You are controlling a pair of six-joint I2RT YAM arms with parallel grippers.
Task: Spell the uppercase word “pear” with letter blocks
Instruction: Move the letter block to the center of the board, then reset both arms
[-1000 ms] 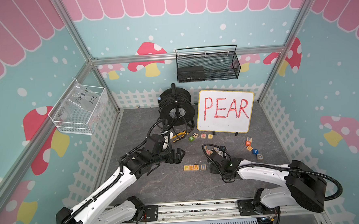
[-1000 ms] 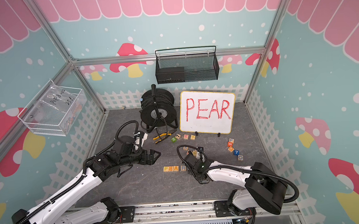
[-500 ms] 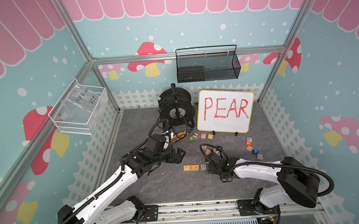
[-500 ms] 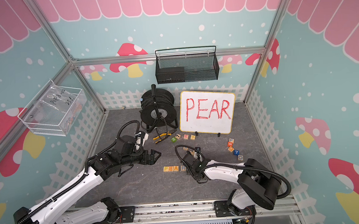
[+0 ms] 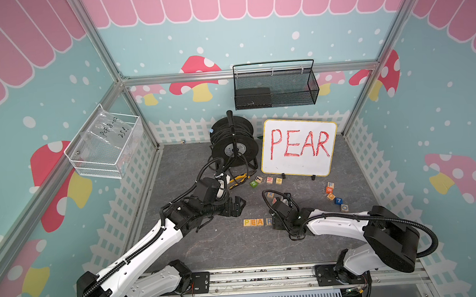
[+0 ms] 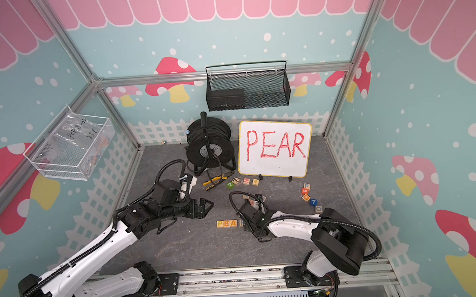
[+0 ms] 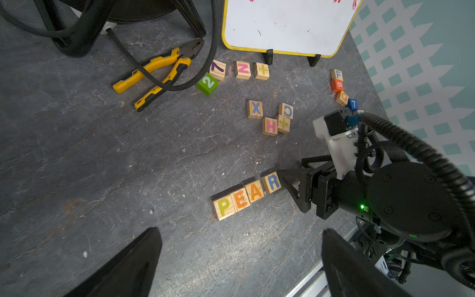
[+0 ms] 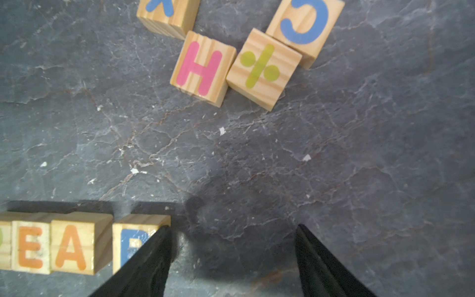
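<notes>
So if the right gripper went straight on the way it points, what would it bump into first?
Probably the table, just beside the R block. The right gripper tilts down with nothing but table between its open jaws; the H block lies farther ahead. Depth is hard to judge.

Robot lab test cell. Aluminium frame point(image 5: 249, 71) holds printed mushroom wall panels point(image 5: 253, 39) on three sides. Two white arms point(image 5: 141, 252) mounted on rail point(image 5: 260, 278) at front edge of grey table point(image 5: 222, 247). Black mesh basket point(image 5: 275, 88) hung on back wall; cable reel point(image 5: 233, 143), handwritten whiteboard point(image 5: 298, 147), letter blocks point(image 5: 253, 222) on table.
</notes>
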